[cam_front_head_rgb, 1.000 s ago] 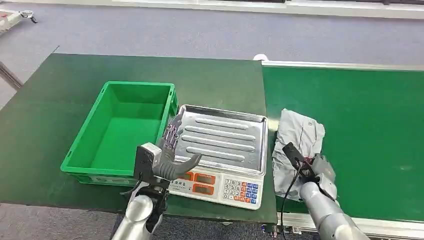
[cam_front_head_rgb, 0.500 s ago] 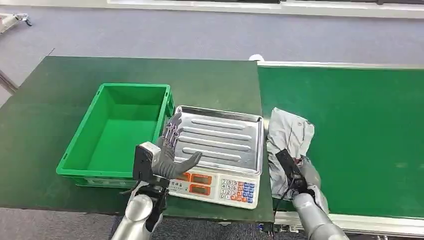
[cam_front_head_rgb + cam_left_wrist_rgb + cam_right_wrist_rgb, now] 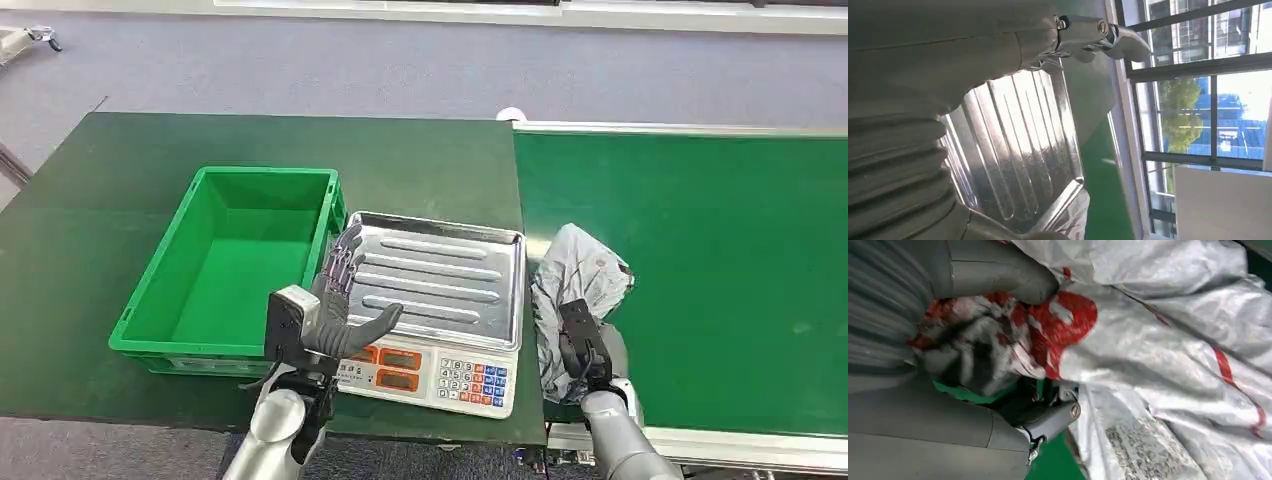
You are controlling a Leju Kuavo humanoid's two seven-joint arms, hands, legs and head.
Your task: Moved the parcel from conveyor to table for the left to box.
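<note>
The grey plastic parcel point(image 3: 578, 285) with red print lies crumpled at the near left edge of the green conveyor belt point(image 3: 720, 250), beside the scale. My right hand point(image 3: 590, 350) grips its near end. In the right wrist view the thumb point(image 3: 998, 275) presses on the parcel point(image 3: 1168, 340) and bunched film fills the palm. My left hand point(image 3: 338, 305) hovers open, fingers spread, over the near left corner of the steel scale tray point(image 3: 440, 280). The left wrist view shows that hand point(image 3: 923, 75) above the ribbed tray point(image 3: 1013, 150). An empty green crate point(image 3: 320, 250) stands left of the scale.
The scale's keypad and displays point(image 3: 450, 375) face the near edge of the dark green table point(image 3: 100, 200). The conveyor's metal rim point(image 3: 700, 445) runs along the front right. Grey floor lies beyond the table.
My right hand has drawn in toward the scale and closed on the parcel, which now bunches up and sits further left. The left hand has barely moved. The view has shifted slightly.
</note>
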